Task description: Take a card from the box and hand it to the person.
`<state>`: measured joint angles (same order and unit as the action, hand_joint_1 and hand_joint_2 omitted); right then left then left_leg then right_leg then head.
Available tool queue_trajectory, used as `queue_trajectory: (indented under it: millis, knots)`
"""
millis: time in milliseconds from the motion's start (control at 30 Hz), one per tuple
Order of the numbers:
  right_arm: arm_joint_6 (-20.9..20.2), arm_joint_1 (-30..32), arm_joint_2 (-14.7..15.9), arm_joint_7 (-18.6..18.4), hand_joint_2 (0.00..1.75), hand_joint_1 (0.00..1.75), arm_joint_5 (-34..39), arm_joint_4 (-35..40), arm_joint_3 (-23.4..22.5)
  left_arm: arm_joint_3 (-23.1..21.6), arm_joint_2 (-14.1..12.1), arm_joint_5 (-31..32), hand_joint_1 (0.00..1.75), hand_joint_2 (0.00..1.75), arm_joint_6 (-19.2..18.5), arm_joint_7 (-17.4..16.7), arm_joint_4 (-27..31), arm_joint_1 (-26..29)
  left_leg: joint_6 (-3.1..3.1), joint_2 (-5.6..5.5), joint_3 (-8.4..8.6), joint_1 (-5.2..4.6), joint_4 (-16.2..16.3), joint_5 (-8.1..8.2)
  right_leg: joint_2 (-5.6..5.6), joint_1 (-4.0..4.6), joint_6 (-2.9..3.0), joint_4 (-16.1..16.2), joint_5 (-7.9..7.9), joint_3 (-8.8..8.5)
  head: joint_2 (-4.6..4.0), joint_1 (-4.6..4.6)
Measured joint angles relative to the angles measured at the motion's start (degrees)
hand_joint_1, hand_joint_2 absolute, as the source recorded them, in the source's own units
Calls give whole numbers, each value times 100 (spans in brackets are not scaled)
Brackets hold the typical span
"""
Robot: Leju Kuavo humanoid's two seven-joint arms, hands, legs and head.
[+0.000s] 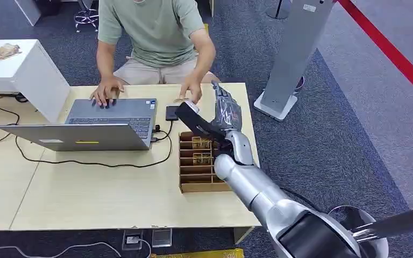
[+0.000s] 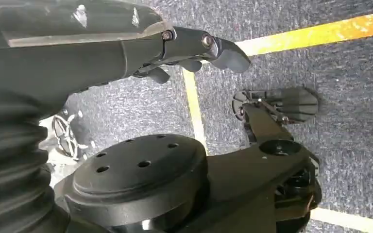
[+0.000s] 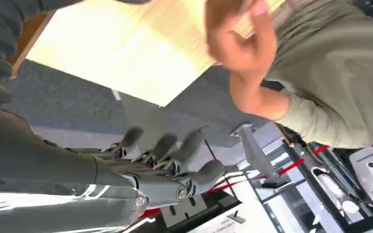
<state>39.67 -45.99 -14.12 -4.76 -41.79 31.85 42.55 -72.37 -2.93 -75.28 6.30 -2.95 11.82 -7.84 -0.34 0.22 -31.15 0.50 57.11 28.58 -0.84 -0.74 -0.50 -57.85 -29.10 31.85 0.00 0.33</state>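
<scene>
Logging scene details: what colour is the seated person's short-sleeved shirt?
The short-sleeved shirt is a plain sage green, clearest in the head view.

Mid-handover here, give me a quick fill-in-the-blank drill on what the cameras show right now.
1. The right hand is raised above the far end of the cardboard ____.
2. The person's hand reaches toward the robot's ____ hand.
3. The person's other hand rests on the ____ keyboard.
4. The left hand hangs over grey carpet crossed by ____ tape lines.

Missing words: box; right; laptop; yellow
</scene>
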Motion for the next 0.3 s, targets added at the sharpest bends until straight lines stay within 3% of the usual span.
queue_trajectory:
  millis: [133, 300]
  knots:
    - [-2, 279, 11, 314, 175, 0, 418, 309, -142, 0, 0, -168, 0, 175, 41, 81, 0, 74, 0, 2, 5, 0, 0, 0, 0, 0, 0, 2, 0, 1, 2, 0]
    - [-197, 1031, 330, 404, 175, 0, 1132, 1374, -192, 2, -2, -328, 0, 175, 74, 179, 0, 126, 1, 1, 11, 0, 1, 1, 2, 0, -1, 6, -1, -2, 0, 0]
